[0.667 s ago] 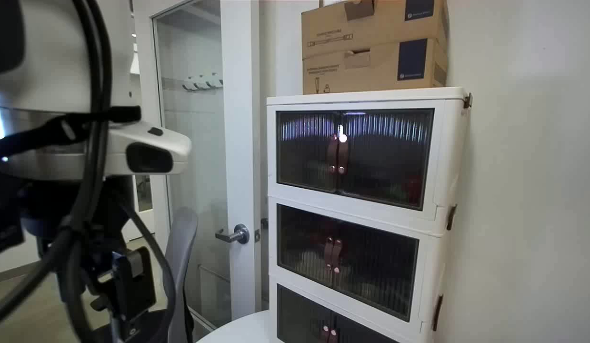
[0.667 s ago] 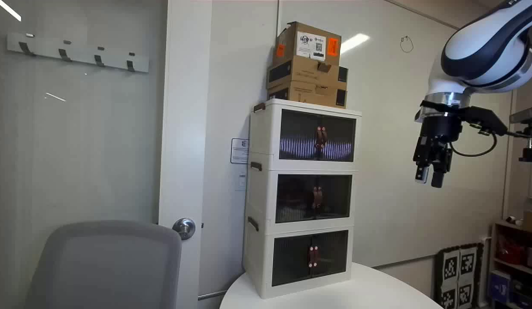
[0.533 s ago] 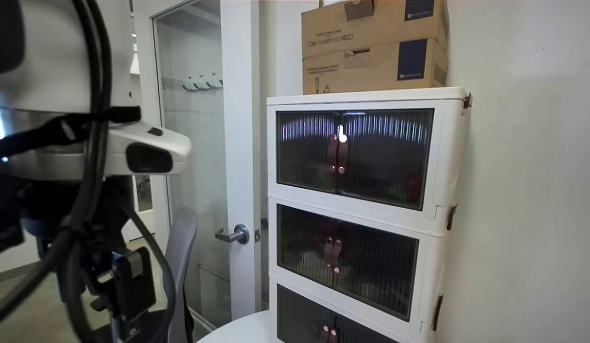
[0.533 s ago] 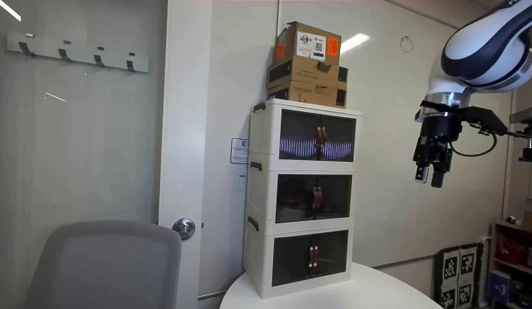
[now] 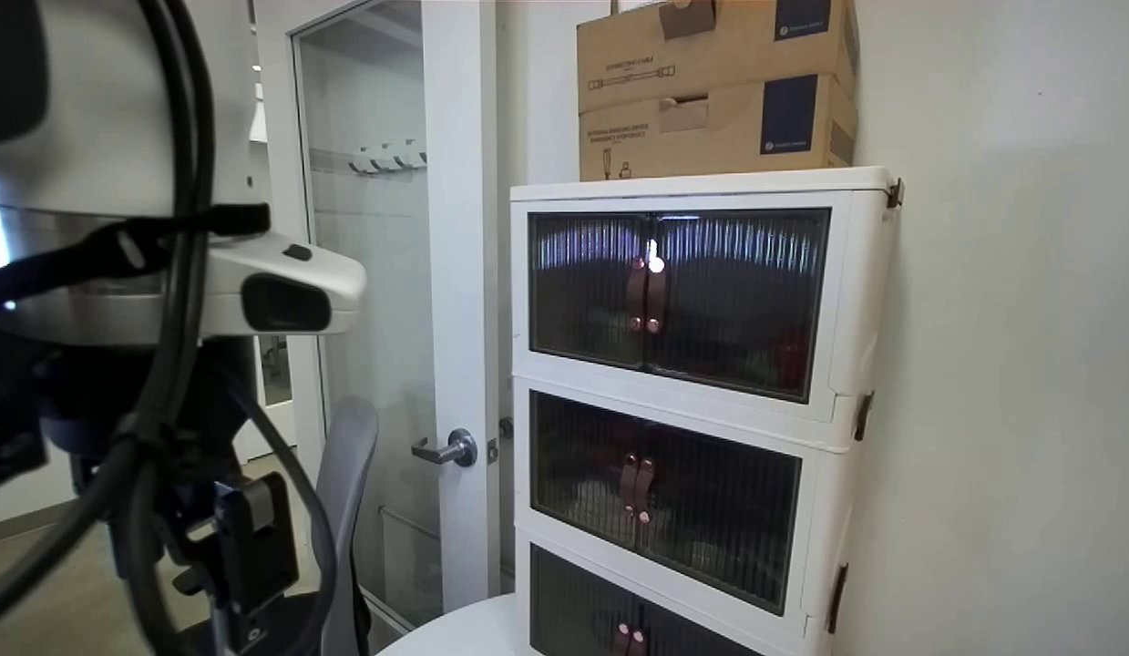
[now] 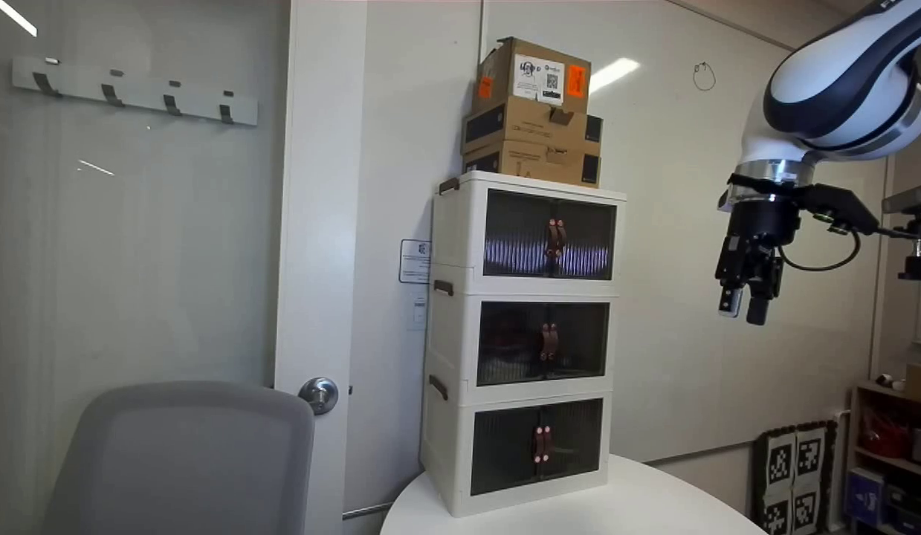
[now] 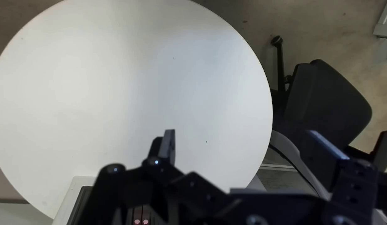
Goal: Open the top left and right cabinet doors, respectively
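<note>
Aloft, gripper (image 6: pixel 743 315) downward, jaws apart.

The dark, rectangular top left door (image 5: pixel 578 301) and its matching top right door (image 5: pixel 742 310) looked ribbed, translucent and glossy; the white stacked cabinet (image 5: pixel 860 301), smooth plastic; the round white table (image 7: pixel 87 78), smooth; the brown oblong boxes (image 5: pixel 710 77), matt cardboard; the silver lever handle (image 5: pixel 450 449), shiny metal.

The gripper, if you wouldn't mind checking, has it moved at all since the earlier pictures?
No; in an exterior view, the gripper shows no visible shift in any direction against the white cabinet.
</note>
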